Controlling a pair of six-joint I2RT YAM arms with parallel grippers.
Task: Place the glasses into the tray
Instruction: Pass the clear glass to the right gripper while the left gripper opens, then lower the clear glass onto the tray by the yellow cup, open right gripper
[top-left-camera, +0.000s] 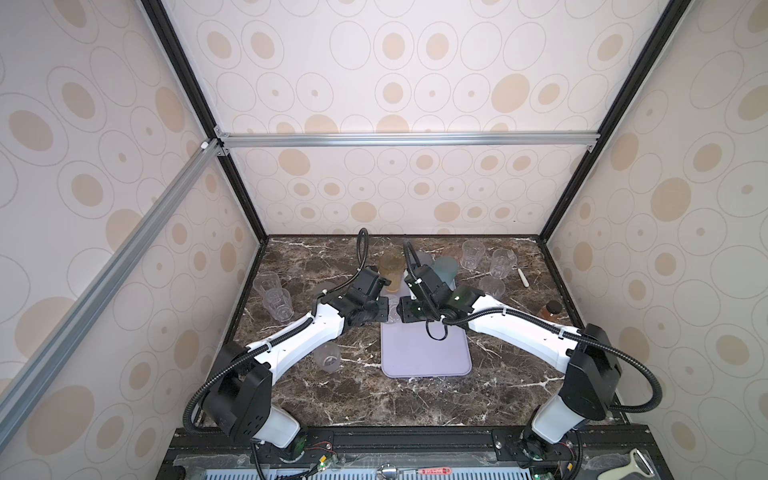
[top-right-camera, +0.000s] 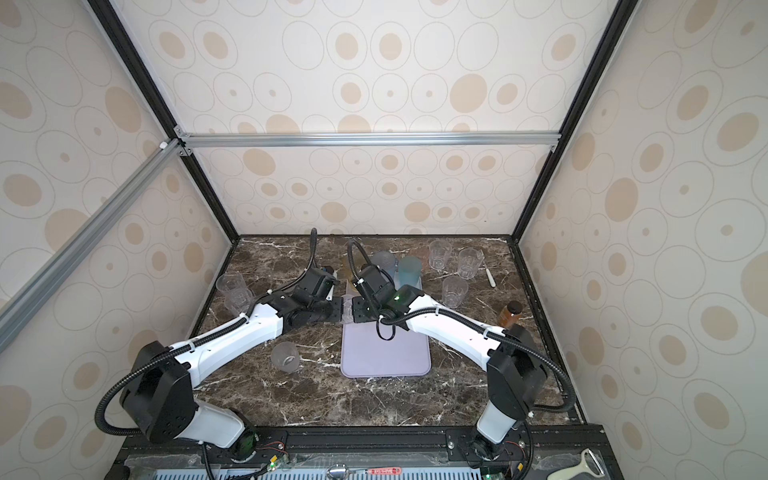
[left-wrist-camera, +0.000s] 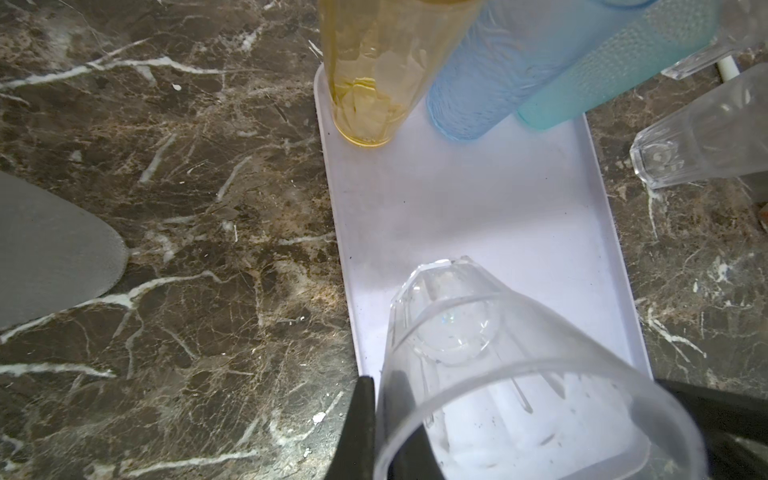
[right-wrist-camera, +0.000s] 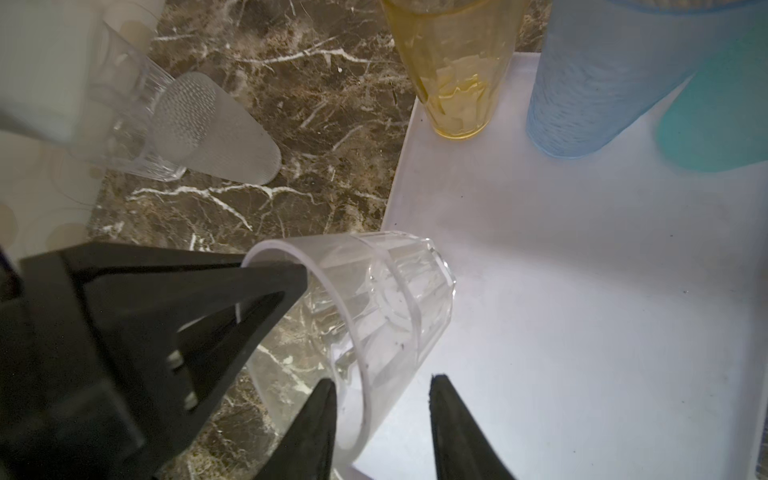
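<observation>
tabletop (top-left-camera: 374, 399) of dark marble carries everything. at far left two clear tumblers (top-left-camera: 274, 297) stand close together, and a frosted glass (top-left-camera: 327, 356) sits nearer, just beside the left arm (top-left-camera: 299, 338). the left gripper (right-wrist-camera: 296, 286) is clamped on the rim wall of a clear faceted glass (right-wrist-camera: 395, 299), one finger inside the mouth and one outside. that glass hangs tilted over the left edge of the lavender tray (top-left-camera: 424, 353): its base is over the tray floor and its mouth leans out over the marble. on the tray's far end an amber tumbler (left-wrist-camera: 374, 83), a grey-blue one (left-wrist-camera: 490, 83) and a teal one (left-wrist-camera: 602, 75) stand in a row, left to right. the right gripper (right-wrist-camera: 380, 380) has its fingers apart, astride the near part of the same rim; whether either pad touches it i cannot tell. further right, three clear glasses (top-left-camera: 492, 286) and an amber bottle (top-left-camera: 549, 312) stand on the marble.

the step in hand looks like passing this glass to the right gripper. a pinch on one wall lets it swing, so bring it upright and move it right, clear of the tray's low rim and the amber tumbler. then lower it until the base sits flat before the right fingers part. the right fingers should first close gently on the wall as the left ones let go; pulls from both sides could twist the glass free.
</observation>
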